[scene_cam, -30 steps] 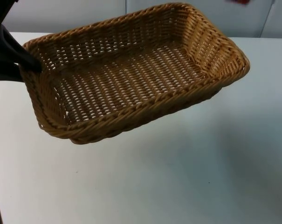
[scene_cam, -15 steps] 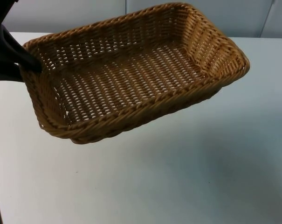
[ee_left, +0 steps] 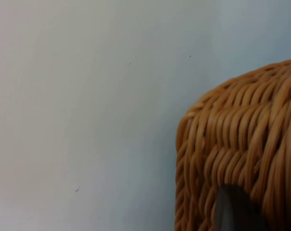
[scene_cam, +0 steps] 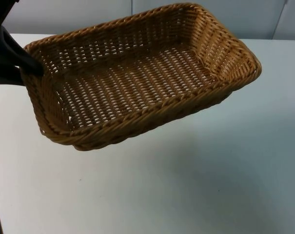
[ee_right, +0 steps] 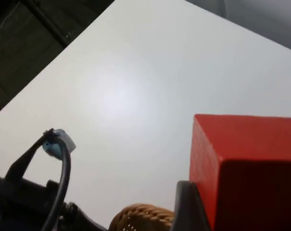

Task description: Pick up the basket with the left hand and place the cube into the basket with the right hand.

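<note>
Gripping the woven wicker basket (scene_cam: 137,73) by its braided rim, the left gripper (scene_cam: 32,68) holds it above the white table (scene_cam: 210,185). The right gripper (ee_right: 198,211) clamps a smooth red cube (ee_right: 251,168).

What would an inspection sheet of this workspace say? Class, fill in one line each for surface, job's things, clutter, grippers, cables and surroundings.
Surface: white table, bare under the basket, which casts a shadow on it.
Job's things: wicker basket held above the table, tilted, nothing in it; red cube in the right gripper, not yet in the basket.
Clutter: nothing seen.
Grippers: left gripper shut on the basket's rim at its left end; right gripper shut on the cube, with the table and the basket's rim beyond it.
Cables: left off the sheet, being the robot's own.
Surroundings: grey wall behind the table.
</note>
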